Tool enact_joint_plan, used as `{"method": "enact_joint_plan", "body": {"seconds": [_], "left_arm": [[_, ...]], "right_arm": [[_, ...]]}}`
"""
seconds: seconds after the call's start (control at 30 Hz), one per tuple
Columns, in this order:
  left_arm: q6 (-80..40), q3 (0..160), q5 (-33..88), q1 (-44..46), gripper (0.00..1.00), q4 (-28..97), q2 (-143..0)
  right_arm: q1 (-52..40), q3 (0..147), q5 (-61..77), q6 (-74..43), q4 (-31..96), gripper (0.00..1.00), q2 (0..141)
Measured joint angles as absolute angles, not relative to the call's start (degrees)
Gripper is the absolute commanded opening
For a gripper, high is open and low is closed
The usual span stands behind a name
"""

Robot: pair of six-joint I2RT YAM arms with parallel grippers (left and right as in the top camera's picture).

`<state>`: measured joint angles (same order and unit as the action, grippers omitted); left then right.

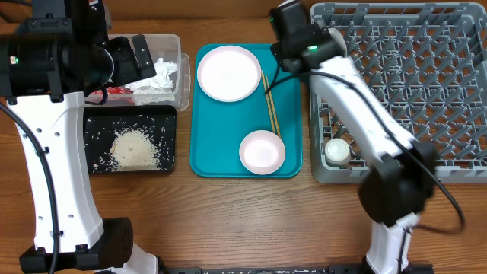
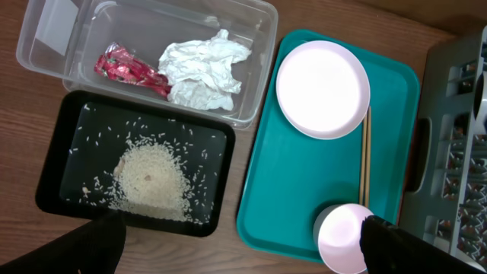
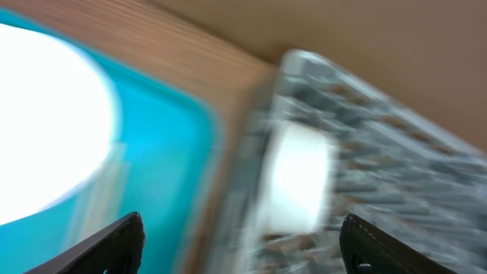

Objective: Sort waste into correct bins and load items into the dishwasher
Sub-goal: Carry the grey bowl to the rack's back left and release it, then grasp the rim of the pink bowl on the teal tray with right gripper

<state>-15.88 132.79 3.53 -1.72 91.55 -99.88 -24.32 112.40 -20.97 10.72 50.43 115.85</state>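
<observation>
The clear tub (image 2: 228, 30) holds the crumpled napkin (image 2: 202, 72) and the red-and-silver wrapper (image 2: 129, 68). Rice (image 2: 152, 179) is heaped in the black tray (image 2: 57, 160). A plate (image 1: 228, 72), a bowl (image 1: 262, 151) and chopsticks (image 1: 270, 106) lie on the teal tray (image 1: 221, 160). The grey dish rack (image 1: 411, 84) holds a small cup (image 1: 337, 151) at its near left corner. My left gripper (image 2: 243, 251) hangs open and empty above the tub and black tray. My right gripper (image 3: 243, 247) is open over the rack's left edge, facing a blurred white dish (image 3: 293, 179) in the rack.
The right arm (image 1: 365, 114) stretches across the rack's left side. The left arm's white column (image 1: 53, 167) stands left of the black tray. Bare wooden table (image 1: 228, 221) lies in front of the trays.
</observation>
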Motion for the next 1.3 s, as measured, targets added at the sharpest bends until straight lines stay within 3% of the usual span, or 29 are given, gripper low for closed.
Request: {"method": "enact_joint_plan", "body": {"seconds": [0.2,0.23,0.43,0.93,1.13,1.3], "left_arm": [[-15.88,132.79,3.53,-1.72,1.00,91.55,-99.88],[-15.88,132.79,3.53,-1.72,1.00,91.55,-99.88],[-15.88,132.79,3.53,-1.72,1.00,91.53,-99.88],[-15.88,132.79,3.55,-1.72,1.00,91.55,-99.88],[-15.88,132.79,3.53,-1.72,1.00,91.55,-99.88],[-15.88,132.79,3.53,-1.72,1.00,91.55,-99.88]], "right_arm": [[-23.40,113.78,6.61,7.38,61.91,0.83,110.19],[-23.38,113.78,10.31,7.05,63.81,0.78,110.24],[-23.40,112.03,20.84,5.56,70.37,0.71,110.98],[-23.40,102.04,14.02,-4.80,75.35,0.66,111.11],[-23.64,96.18,11.35,-7.14,72.77,0.56,111.18],[-25.21,91.90,9.98,-7.70,67.51,0.55,111.18]]}}
